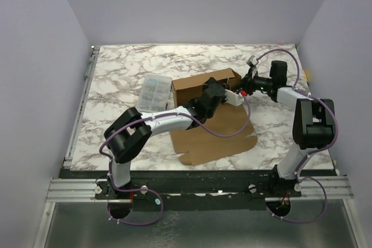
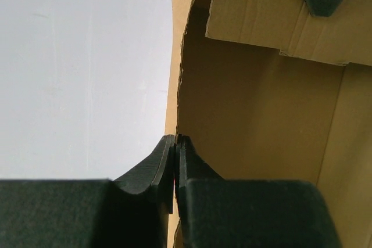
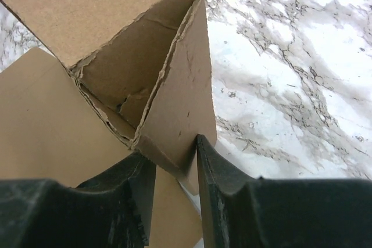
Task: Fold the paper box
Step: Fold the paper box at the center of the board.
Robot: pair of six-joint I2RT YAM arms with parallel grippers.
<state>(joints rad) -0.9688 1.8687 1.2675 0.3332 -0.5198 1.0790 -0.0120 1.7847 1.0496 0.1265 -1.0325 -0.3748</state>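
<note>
Dark fingertips of the left gripper (image 2: 175,143) fill the bottom of the left wrist view, clenched flat on the thin edge of a standing wall of the paper box (image 2: 256,114), whose brown inside face spreads across the right half of that frame. From the right wrist, the right gripper (image 3: 174,152) has its jaws parted around the lower corner of an end flap; whether the pads press on it I cannot tell. Seen from above, the box sits at the centre of the marble table (image 1: 116,74), one long section raised toward the top of the frame and a flat panel lying toward the bottom, with a clear plastic case (image 1: 154,91) just to its left. Judging by this, the step in hand is forming the end of the raised wall. Next, the right jaws likely need to close on the flap and swing it inward along its crease while the left holds the wall upright.
</note>
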